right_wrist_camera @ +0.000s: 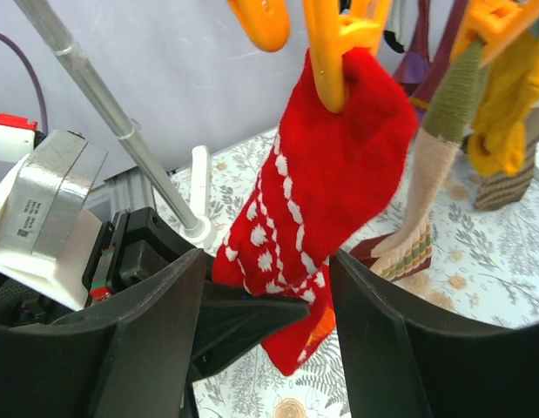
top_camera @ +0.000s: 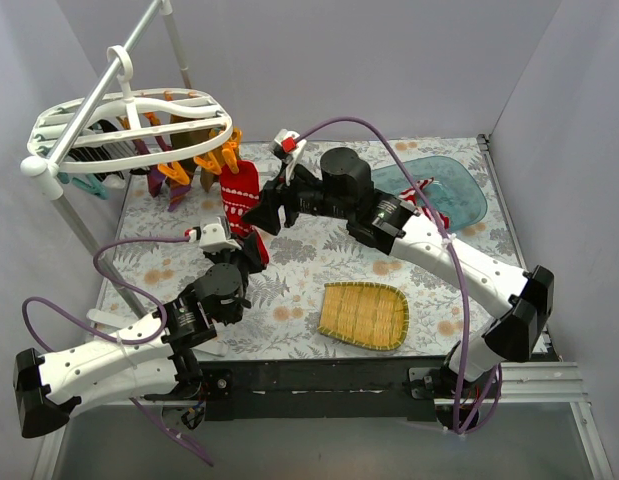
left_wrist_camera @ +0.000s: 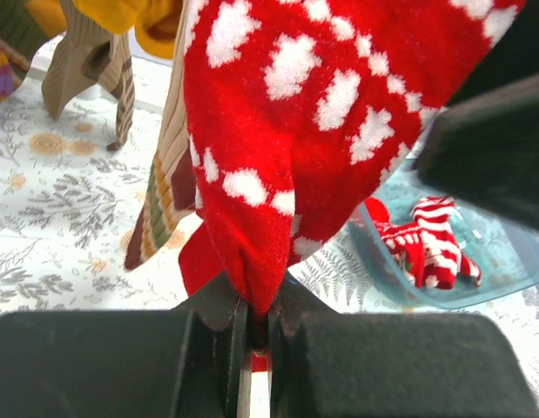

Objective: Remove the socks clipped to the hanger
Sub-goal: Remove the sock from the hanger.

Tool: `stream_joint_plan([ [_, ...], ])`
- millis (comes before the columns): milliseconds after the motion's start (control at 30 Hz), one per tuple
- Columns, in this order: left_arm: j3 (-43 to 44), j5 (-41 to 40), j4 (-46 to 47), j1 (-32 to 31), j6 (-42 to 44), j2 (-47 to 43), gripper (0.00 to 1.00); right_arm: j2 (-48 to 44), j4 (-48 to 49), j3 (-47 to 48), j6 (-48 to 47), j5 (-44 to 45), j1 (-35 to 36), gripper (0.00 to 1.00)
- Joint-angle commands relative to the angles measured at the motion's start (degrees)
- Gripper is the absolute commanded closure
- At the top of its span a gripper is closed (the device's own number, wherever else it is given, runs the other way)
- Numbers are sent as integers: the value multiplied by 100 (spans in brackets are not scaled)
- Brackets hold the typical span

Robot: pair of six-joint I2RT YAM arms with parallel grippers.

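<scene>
The white oval hanger [top_camera: 129,122] hangs at the far left with several socks on orange clips. A red sock with white marks [top_camera: 239,195] hangs from an orange clip [right_wrist_camera: 326,52]. My left gripper [top_camera: 253,250] is shut on this sock's lower part [left_wrist_camera: 256,296], and the sock stretches up from it [left_wrist_camera: 286,131]. My right gripper [top_camera: 265,214] is open just right of the same sock. In the right wrist view its fingers [right_wrist_camera: 156,340] stand on either side of the sock's lower half [right_wrist_camera: 330,183], not touching. Beige-striped [right_wrist_camera: 426,192] and yellow [right_wrist_camera: 504,104] socks hang beside.
A teal tray [top_camera: 467,190] at the back right holds red-and-white socks [left_wrist_camera: 426,244]. A woven bamboo tray [top_camera: 364,315] lies at the front centre. The grey pole stand [right_wrist_camera: 112,122] rises left of the hanger. Grey walls enclose the table.
</scene>
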Motion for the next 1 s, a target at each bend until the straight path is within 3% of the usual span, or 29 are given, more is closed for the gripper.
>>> stream_joint_plan([
  [0, 161, -59, -461, 36, -284, -34, 100, -525, 385, -100, -124, 527, -16, 33],
  [233, 108, 38, -611, 36, -408, -131, 100, -315, 483, 496, -467, 731, -173, 37],
  [567, 152, 310, -725, 36, -460, -114, 100, 670, 631, 1894, 182, -1719, -1070, 37],
  [967, 214, 557, -883, 36, -575, -105, 100, 1215, 1097, 2185, 797, -2662, -1229, 31],
])
